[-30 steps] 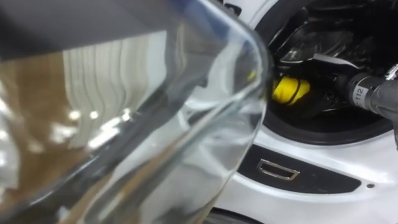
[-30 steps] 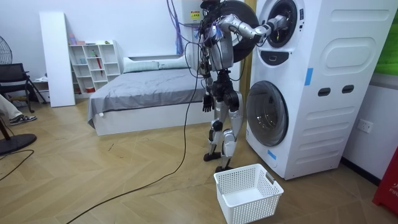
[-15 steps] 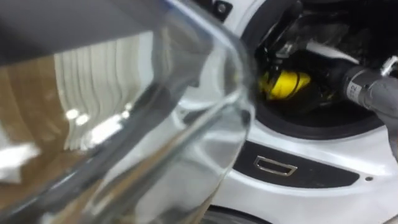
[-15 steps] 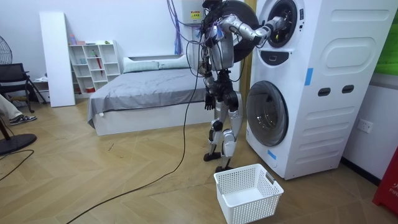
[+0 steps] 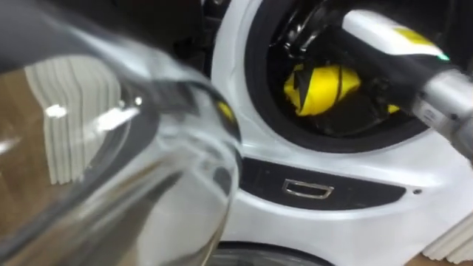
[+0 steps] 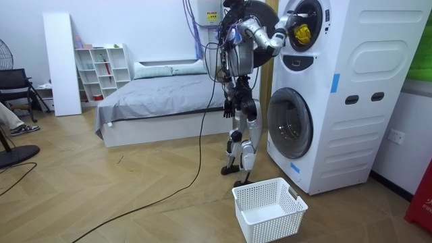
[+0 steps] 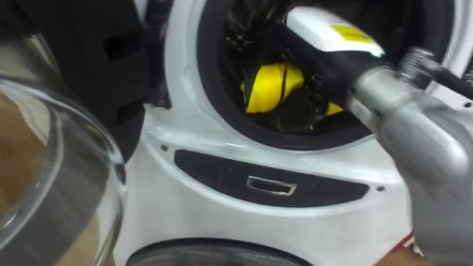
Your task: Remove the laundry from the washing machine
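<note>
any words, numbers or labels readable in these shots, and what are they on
No text can be read in any view.
Yellow sticker on the robot's right forearm: blurred, unreadable.
Metal badge on the washing machine, on its dark panel: no letters legible.
Blue sticker on the washing machine, room view: too small to read.

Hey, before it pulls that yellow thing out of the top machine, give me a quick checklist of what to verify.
1. Upper door open, off the machine opening: ok.
2. Yellow garment at the opening: ok.
3. Right hand reaching in at the garment: ok.
4. Its hold on the garment: cannot tell.
5. Basket upright beside the machine: ok.
6. Left hand hanging free: ok.
</note>
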Tool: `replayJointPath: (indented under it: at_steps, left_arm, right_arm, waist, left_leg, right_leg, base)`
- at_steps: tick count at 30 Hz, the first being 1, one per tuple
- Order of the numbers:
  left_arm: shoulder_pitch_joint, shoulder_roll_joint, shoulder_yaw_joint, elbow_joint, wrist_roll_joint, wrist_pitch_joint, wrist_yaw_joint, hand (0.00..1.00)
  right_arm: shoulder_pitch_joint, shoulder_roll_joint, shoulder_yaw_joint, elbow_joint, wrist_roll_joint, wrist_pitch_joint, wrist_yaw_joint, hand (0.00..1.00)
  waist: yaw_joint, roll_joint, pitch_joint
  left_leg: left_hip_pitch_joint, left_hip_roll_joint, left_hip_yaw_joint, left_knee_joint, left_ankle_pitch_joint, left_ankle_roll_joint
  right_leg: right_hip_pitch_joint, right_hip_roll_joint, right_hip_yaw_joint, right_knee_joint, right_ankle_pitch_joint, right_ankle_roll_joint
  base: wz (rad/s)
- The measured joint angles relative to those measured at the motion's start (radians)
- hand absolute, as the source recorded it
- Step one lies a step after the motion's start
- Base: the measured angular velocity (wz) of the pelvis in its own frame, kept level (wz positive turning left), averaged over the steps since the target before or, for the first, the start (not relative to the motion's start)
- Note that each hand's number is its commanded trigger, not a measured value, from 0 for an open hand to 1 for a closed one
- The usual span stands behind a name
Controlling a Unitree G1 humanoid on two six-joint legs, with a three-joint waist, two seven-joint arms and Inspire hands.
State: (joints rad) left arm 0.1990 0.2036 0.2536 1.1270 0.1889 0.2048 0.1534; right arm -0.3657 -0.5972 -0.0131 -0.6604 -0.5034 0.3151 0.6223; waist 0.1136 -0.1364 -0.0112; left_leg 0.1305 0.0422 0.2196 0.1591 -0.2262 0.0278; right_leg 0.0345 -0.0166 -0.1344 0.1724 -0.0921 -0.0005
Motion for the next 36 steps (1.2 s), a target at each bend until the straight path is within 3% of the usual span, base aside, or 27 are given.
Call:
replayJointPath:
  at_steps: [3,8,12,16,21,26,32,36]
  left_arm:
    - [0.025,-0.011,-0.002,0.001,0.0,-0.012,0.02,0.0]
    - [0.033,-0.013,-0.002,0.026,-0.008,-0.052,0.033,0.0]
    - [0.03,-0.012,-0.001,0.066,-0.023,-0.082,0.035,0.0]
    - [0.027,-0.012,-0.002,0.073,-0.044,-0.093,0.035,0.0]
    - [0.04,0.01,0.0,0.073,-0.041,-0.106,0.03,0.0]
    - [0.054,0.019,0.001,0.089,-0.027,-0.124,0.032,0.0]
    - [0.061,0.021,0.025,0.091,-0.027,-0.122,0.031,0.0]
    - [0.03,0.03,0.03,0.089,-0.027,-0.122,0.031,0.0]
  right_arm:
    - [0.078,0.025,-0.042,-0.042,0.028,-0.022,-0.019,1.0]
    - [0.18,0.082,-0.136,-0.056,0.1,-0.047,-0.066,1.0]
    - [0.202,0.084,-0.185,-0.055,0.2,-0.079,-0.136,1.0]
    - [0.265,0.084,-0.225,-0.04,0.225,-0.117,-0.197,1.0]
    - [0.318,0.096,-0.274,-0.017,0.214,-0.119,-0.229,1.0]
    - [0.424,0.111,-0.327,-0.007,0.237,-0.134,-0.297,1.0]
    - [0.515,0.126,-0.417,0.027,0.326,-0.151,-0.408,1.0]
    - [0.569,0.126,-0.485,0.036,0.33,-0.152,-0.472,1.0]
  waist:
    - [-0.032,0.012,-0.0035]
    - [-0.071,0.026,0.0005]
    - [-0.084,0.026,0.0008]
    - [-0.101,0.023,0.0024]
    - [-0.104,0.021,0.0021]
    - [-0.108,0.021,0.0019]
    - [-0.133,0.019,0.002]
    - [-0.169,0.021,0.0021]
  left_leg:
    - [0.004,-0.001,0.007,0.002,0.001,0.001]
    - [0.004,-0.002,0.018,0.003,0.001,0.003]
    - [0.002,-0.002,0.038,0.008,0.003,0.002]
    - [0.002,-0.004,0.04,0.012,0.001,0.005]
    - [0.0,-0.006,0.055,0.014,0.002,0.008]
    - [0.003,-0.007,0.067,0.015,0.0,0.01]
    - [0.011,-0.005,0.097,0.016,-0.003,0.008]
    - [0.007,0.0,0.128,0.027,-0.004,0.009]
  right_leg:
    - [0.002,0.0,0.009,0.0,0.007,0.0]
    - [-0.004,0.0,0.036,0.002,0.012,0.002]
    - [-0.015,0.002,0.066,-0.004,0.012,0.002]
    - [-0.018,-0.001,0.064,-0.005,0.013,0.005]
    - [-0.026,0.001,0.075,0.001,0.016,0.008]
    - [-0.033,0.002,0.09,0.011,0.017,0.01]
    - [-0.038,0.006,0.106,0.015,0.02,0.014]
    - [-0.047,0.011,0.134,0.014,0.025,0.017]
  base:
    - [-0.12]
    - [-0.07]
    - [-0.14]
    - [0.0]
    - [-0.06]
    - [-0.07]
    - [-0.09]
    - [-0.24]
